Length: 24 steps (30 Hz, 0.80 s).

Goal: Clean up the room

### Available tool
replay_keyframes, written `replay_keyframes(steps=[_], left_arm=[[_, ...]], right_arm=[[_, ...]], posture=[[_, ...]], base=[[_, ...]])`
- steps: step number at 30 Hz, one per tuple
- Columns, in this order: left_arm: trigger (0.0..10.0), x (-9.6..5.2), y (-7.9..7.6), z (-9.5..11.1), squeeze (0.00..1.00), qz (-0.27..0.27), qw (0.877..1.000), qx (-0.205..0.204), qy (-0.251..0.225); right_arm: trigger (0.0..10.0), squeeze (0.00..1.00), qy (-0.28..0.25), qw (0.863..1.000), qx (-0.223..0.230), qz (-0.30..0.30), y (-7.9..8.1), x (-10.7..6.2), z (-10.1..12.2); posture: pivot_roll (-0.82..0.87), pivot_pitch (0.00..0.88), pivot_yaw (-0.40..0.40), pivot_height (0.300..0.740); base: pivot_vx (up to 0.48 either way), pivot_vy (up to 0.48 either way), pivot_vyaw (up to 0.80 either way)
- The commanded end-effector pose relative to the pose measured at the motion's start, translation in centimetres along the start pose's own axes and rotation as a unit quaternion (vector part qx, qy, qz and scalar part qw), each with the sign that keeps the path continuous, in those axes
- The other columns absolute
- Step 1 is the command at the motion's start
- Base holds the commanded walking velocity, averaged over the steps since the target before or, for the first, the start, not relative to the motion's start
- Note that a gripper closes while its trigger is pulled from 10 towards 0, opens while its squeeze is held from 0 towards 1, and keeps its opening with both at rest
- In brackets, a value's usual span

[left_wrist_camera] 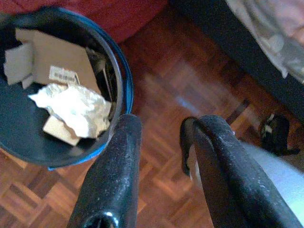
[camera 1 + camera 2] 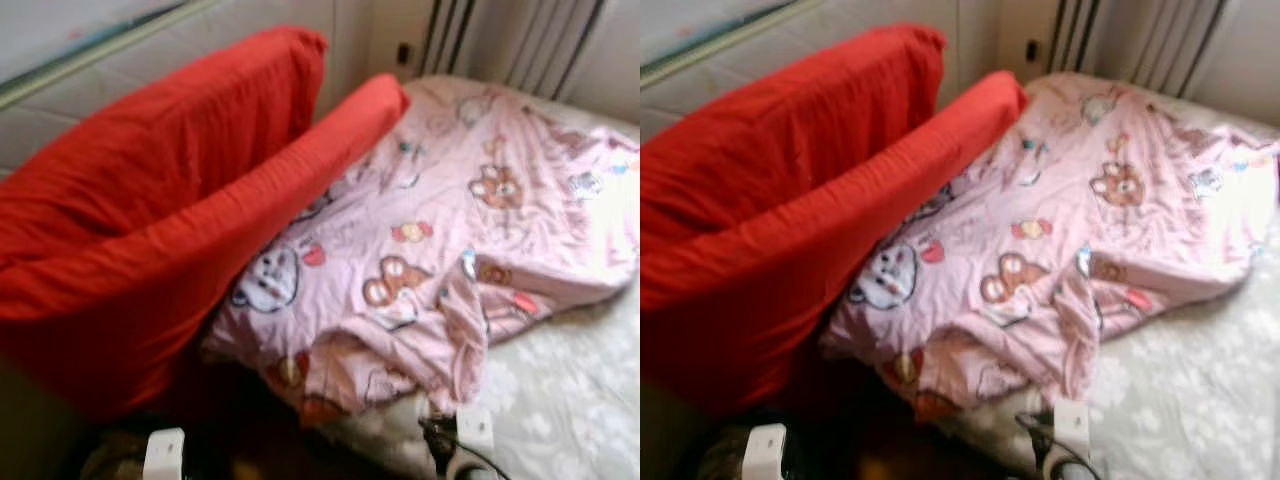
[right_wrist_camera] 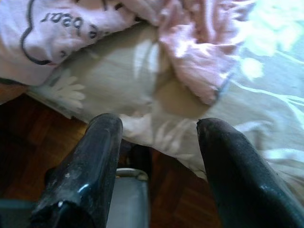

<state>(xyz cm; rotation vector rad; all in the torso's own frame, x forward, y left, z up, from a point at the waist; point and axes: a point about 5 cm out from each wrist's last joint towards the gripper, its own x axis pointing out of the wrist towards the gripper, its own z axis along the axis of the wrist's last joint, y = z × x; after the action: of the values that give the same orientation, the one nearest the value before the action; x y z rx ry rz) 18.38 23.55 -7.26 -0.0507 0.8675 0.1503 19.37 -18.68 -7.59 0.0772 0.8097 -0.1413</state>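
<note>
Right, my left tool (image 1: pixel 159 142) hangs low over the parquet floor (image 1: pixel 190 95), empty with a narrow gap, beside the blue bin (image 1: pixel 124 71) of paper scraps. My right tool (image 3: pixel 156 142) gapes wide, empty, at the bed's near edge, where the pink blanket (image 2: pixel 450 250) lies rumpled against the red pillows (image 2: pixel 170 200). Grab carelessly and I'd likely snag the sheet (image 3: pixel 118 80) too.

A bed (image 2: pixel 560 400) covered in a pale grey sheet with white flowers carries a crumpled pink quilt (image 2: pixel 440 240) printed with cartoon bears. Two large red fabric cushions (image 2: pixel 150 220) lean beside the quilt. Next to the bed, the dark wooden parquet floor (image 1: pixel 180 95) bears a round blue bin (image 1: pixel 121 90) holding cardboard and crumpled paper.
</note>
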Motion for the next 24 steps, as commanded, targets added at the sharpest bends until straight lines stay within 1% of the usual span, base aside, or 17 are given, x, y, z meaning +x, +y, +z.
replay_keyframes(steps=[1,4,6,7,10,12,13,14,15,16,17,18,20,24], left_arm=[[10.0,0.0,-0.1,-0.2,0.0,0.0,1.0,0.002,0.0],[10.0,0.2,-0.2,1.3,0.0,0.0,0.999,0.001,-0.034],[10.0,0.2,-0.2,1.6,0.0,0.0,0.999,0.0,-0.042],[10.0,0.4,-0.2,3.0,0.0,-0.002,0.998,-0.002,-0.07],[10.0,0.5,-0.4,5.0,0.0,-0.007,0.994,-0.003,-0.112],[10.0,0.5,-0.6,7.2,0.0,-0.013,0.988,0.003,-0.156],[10.0,0.5,-0.6,7.2,0.0,-0.013,0.988,0.003,-0.156],[10.0,0.4,-0.7,7.9,0.0,-0.014,0.985,0.006,-0.173],[10.0,0.1,-1.0,9.8,0.0,-0.022,0.974,-0.008,-0.224],[10.0,0.1,-1.0,9.8,0.0,-0.022,0.974,-0.008,-0.224],[10.0,0.0,-1.1,10.4,0.0,-0.026,0.97,-0.01,-0.243],[10.0,-0.3,-1.6,11.1,0.0,-0.033,0.962,-0.01,-0.269],[10.0,-0.3,-1.9,11.3,0.0,-0.036,0.959,-0.009,-0.28],[10.0,-0.3,-2.4,11.5,0.0,-0.036,0.958,-0.008,-0.284]], right_arm=[[10.0,0.0,-0.011,1.0,0.012,-0.016,-0.7,0.0,0.4],[10.0,0.0,-0.045,0.998,0.027,-0.032,-1.2,0.3,2.0],[10.0,0.0,-0.051,0.998,0.03,-0.034,-1.2,0.3,2.2],[10.0,0.0,-0.077,0.996,0.035,-0.035,-1.4,0.4,3.4],[10.0,0.0,-0.12,0.992,0.036,-0.034,-1.5,0.6,5.4],[10.0,0.0,-0.16,0.986,0.023,-0.031,-1.5,0.6,7.1],[10.0,0.0,-0.16,0.986,0.023,-0.031,-1.5,0.6,7.1],[10.0,0.0,-0.172,0.984,0.019,-0.03,-1.5,0.5,7.5],[10.0,0.0,-0.203,0.979,0.023,-0.024,-1.4,0.4,8.5],[10.0,0.0,-0.203,0.979,0.023,-0.024,-1.4,0.4,8.5],[10.0,0.0,-0.215,0.976,0.022,-0.021,-1.3,0.3,8.8],[10.0,0.0,-0.233,0.972,0.021,-0.014,-1.2,0.1,9.2],[10.0,0.0,-0.241,0.97,0.021,-0.013,-1.2,0.0,9.3],[10.0,0.0,-0.239,0.971,0.017,-0.021,-1.3,0.0,9.1]], posture=[[-0.05,0.168,0.03,0.74],[-0.05,0.172,0.029,0.74],[-0.05,0.172,0.029,0.74],[-0.05,0.179,0.026,0.74],[-0.05,0.181,0.025,0.74],[-0.05,0.184,0.024,0.74],[-0.05,0.184,0.024,0.74],[-0.06,0.189,0.023,0.74],[-0.06,0.193,0.022,0.74],[-0.06,0.193,0.022,0.74],[-0.06,0.195,0.02,0.74],[-0.06,0.2,0.017,0.74],[-0.06,0.199,0.016,0.74],[-0.06,0.194,0.014,0.74]], base=[[0.0,0.0,0.0],[0.0,0.0,0.0],[0.0,0.0,0.0],[0.0,0.0,0.0],[0.0,0.0,0.0],[0.0,0.0,0.0],[0.0,0.0,0.0],[0.0,0.0,0.0],[0.0,0.0,0.0],[0.0,0.0,0.0],[0.0,0.0,0.0],[0.0,0.0,0.0],[0.0,0.0,0.0],[0.0,0.0,0.0]])
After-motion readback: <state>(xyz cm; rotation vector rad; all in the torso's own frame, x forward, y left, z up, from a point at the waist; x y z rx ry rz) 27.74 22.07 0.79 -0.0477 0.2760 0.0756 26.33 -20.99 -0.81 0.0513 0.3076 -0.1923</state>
